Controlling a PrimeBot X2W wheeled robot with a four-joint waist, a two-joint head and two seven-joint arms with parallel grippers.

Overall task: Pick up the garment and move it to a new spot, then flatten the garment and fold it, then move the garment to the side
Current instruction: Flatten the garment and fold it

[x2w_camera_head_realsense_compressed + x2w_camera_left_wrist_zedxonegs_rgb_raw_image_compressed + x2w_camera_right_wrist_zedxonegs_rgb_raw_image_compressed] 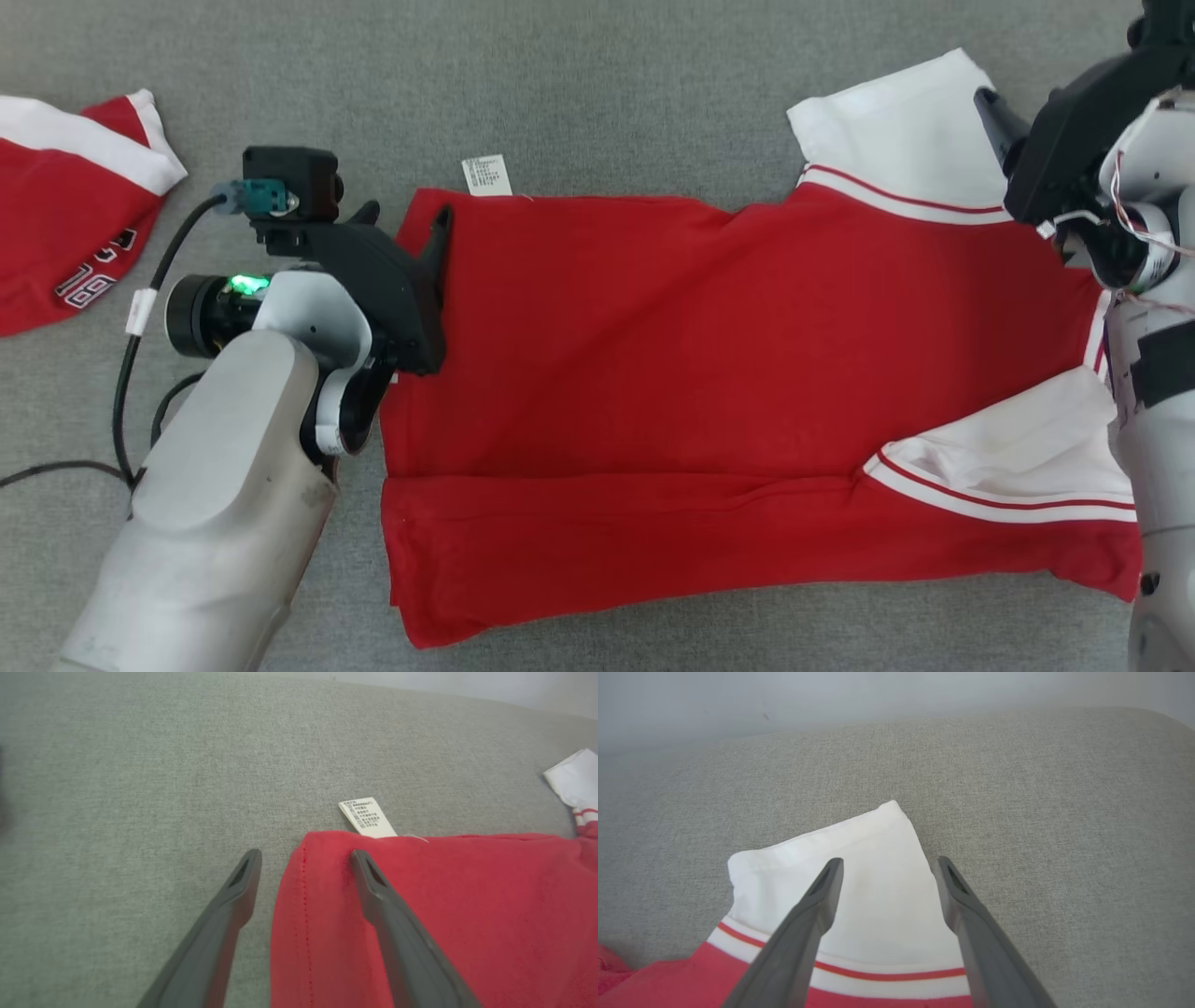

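Nearest, the red shirt [700,373] lies spread on the grey fabric surface [597,84], body running left to right, with a fold line parallel to its near edge. The near white sleeve [1018,448] lies folded in onto the red body at the right. The left claw [304,858] sits at the shirt's left hem corner, jaws wide apart, holding nothing: one finger over red cloth, the other over bare grey surface; contact unclear. The right claw [888,863] hovers over the far white sleeve [878,835], jaws likewise wide, gripping nothing. A white care label [486,175] sticks out past the far edge. A second red-and-white garment [65,205] lies well apart, far left.
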